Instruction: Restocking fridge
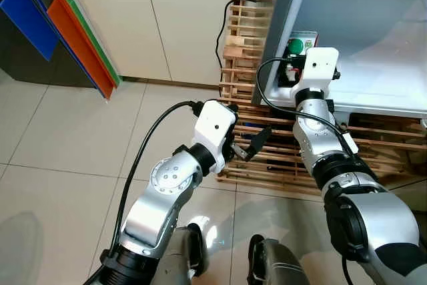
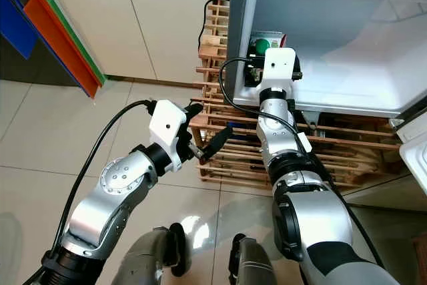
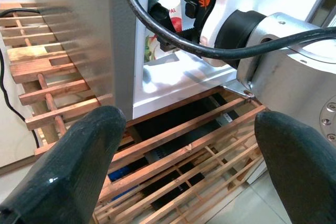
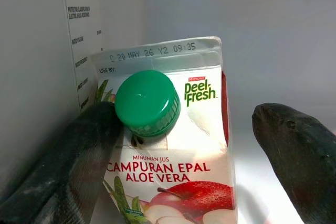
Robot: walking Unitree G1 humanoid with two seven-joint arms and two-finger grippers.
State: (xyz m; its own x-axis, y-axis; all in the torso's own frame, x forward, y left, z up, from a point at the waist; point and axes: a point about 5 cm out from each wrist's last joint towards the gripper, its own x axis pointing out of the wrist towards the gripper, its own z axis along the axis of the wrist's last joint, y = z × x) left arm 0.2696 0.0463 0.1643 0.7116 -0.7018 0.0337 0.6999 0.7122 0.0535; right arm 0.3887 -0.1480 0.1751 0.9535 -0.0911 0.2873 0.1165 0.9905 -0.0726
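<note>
A Peel Fresh apple-aloe juice carton [image 4: 173, 145] with a green cap [image 4: 147, 103] stands upright at the left front corner of the fridge's low white shelf [image 1: 380, 71], seen also from above [image 1: 295, 46]. My right gripper [image 4: 184, 116] reaches into the fridge and is open around the carton. One finger [image 4: 79, 156] touches its side. The other finger [image 4: 294, 145] stands clear of it. My left gripper [image 1: 248, 146] is open and empty, low in front of the wooden rack [image 1: 280, 165] under the fridge.
The grey fridge side wall [image 1: 283, 11] stands just left of the carton. A black cable [image 1: 220, 31] runs down the wooden rack. Cream cabinets [image 1: 173, 18] and leaning coloured boards [image 1: 73, 31] are to the left. A tiled floor [image 1: 67, 145] lies below.
</note>
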